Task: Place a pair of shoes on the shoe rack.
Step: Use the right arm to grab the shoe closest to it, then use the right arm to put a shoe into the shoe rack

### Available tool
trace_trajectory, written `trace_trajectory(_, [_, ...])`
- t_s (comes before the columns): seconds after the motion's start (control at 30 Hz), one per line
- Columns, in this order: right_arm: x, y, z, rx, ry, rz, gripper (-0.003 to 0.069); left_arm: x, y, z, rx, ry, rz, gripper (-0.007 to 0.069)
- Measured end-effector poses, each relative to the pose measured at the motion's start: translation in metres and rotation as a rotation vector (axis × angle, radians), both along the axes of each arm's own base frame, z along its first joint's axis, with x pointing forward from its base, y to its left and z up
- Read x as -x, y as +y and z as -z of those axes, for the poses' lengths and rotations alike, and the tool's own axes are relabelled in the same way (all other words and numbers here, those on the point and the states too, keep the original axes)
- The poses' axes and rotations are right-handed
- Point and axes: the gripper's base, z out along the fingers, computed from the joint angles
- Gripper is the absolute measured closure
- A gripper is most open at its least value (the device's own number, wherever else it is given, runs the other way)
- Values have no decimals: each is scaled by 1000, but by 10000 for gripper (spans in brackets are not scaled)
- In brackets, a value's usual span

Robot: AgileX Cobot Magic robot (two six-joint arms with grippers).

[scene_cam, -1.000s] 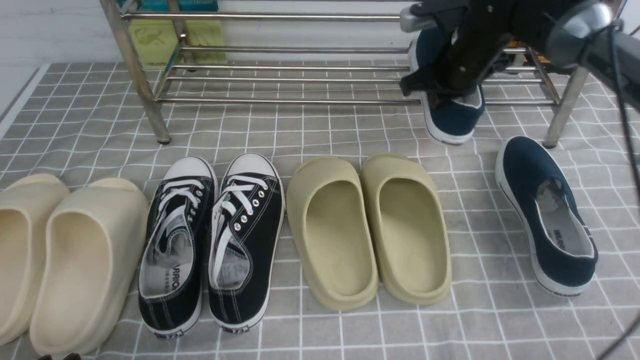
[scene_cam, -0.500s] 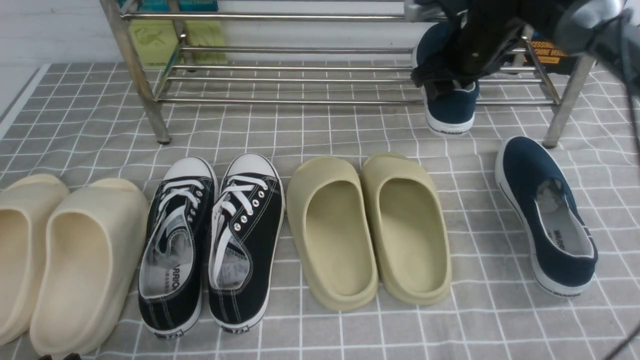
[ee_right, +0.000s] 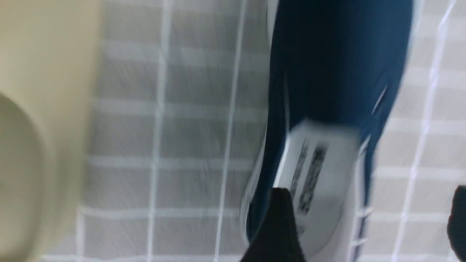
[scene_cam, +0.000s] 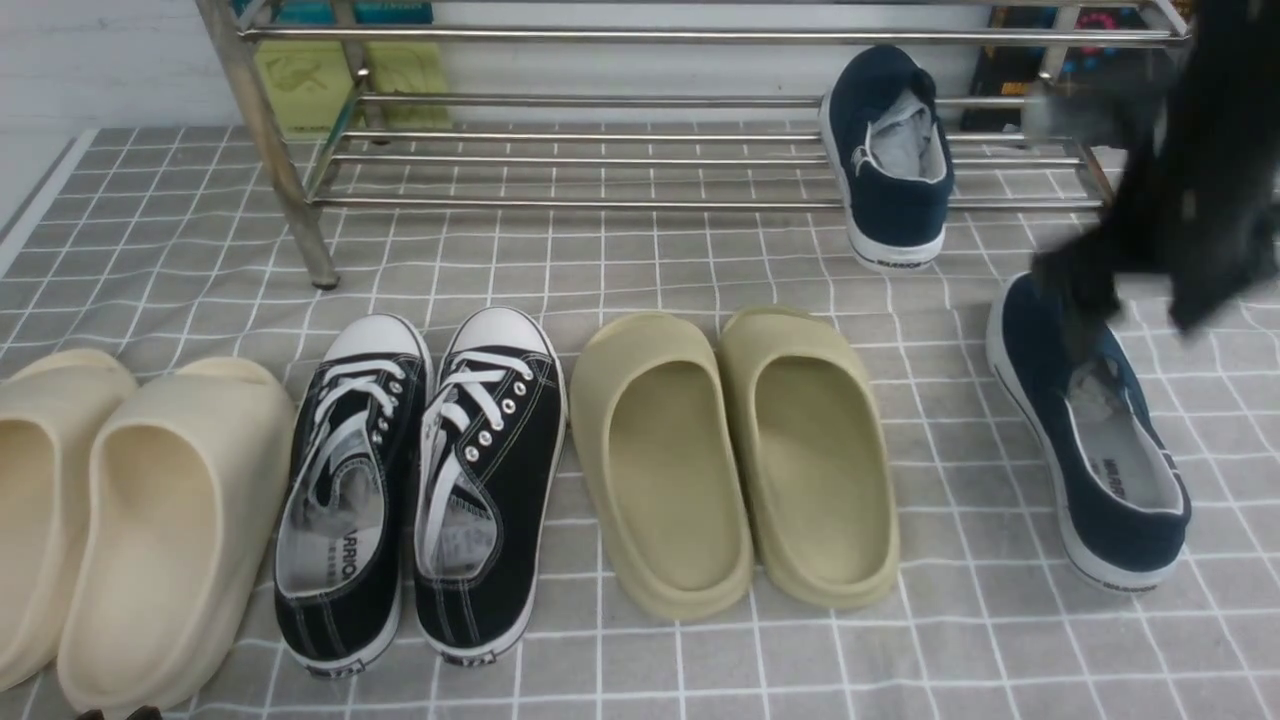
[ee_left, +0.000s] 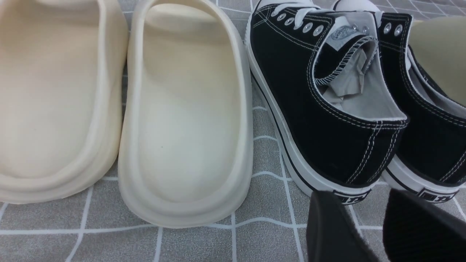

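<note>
Bright, even, diffuse light with soft, faint shadows. Front view is sharp except the motion-blurred right arm (scene_cam: 1200, 200); glare streaks on the shoe rack (scene_cam: 600, 36) bars. Left wrist view is crisp. Right wrist view is heavily smeared, navy shoe (ee_right: 327, 72) streaked.

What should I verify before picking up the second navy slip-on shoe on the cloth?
1. Navy-blue canvas slip-on shoe on silver metal-tube shoe rack: ok, heel overhangs front bar.
2. Second navy-blue slip-on upright on grey checked cloth: ok.
3. Right pincer open, empty: ok.
4. Pincer lined up with shoe opening: cannot tell, blurred.
5. Olive foam slides apart from second shoe: ok.
</note>
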Motion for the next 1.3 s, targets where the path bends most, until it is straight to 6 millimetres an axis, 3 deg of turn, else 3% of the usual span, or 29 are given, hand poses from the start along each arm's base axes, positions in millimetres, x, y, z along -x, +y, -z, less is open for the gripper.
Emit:
trace_trajectory(0.03, [2,0,3,2,12,1,66,0,0,0,0,0,0,386])
trace_trajectory(0.07, [9,0,21,-2,31,1,71,0,0,0,0,0,0,386])
trace_trajectory(0.13, [16,-1,39,-6,26,-3,88,0,0,0,0,0,0,386])
trace_trajectory(0.2, [19,-2,50,-14,-2,-2,145,0,0,0,0,0,0,386])
trace_trajectory(0.3, [21,-2,55,-22,-35,-1,291,0,0,0,0,0,0,386])
trace_trajectory(0.33, [21,-2,57,-26,-50,0,418,0,0,0,0,0,0,386])
trace_trajectory(0.4, [21,-3,58,-26,-54,2,473,0,0,0,0,0,0,386])
trace_trajectory(0.5, [20,-3,54,-26,-60,2,474,0,0,0,0,0,0,386])
trace_trajectory(0.67, [18,-2,14,-37,-106,2,473,0,0,0,0,0,0,386])
trace_trajectory(0.7, [17,-1,-7,-48,-147,-1,476,0,0,0,0,0,0,386])
trace_trajectory(0.83, [6,2,-47,-76,-238,-3,504,0,0,0,0,0,0,386])
trace_trajectory(1.17, [-16,6,-70,-67,-189,7,531,0,0,0,0,0,0,386])
trace_trajectory(1.3, [-19,6,-92,-63,-232,3,531,0,0,0,0,0,0,386])
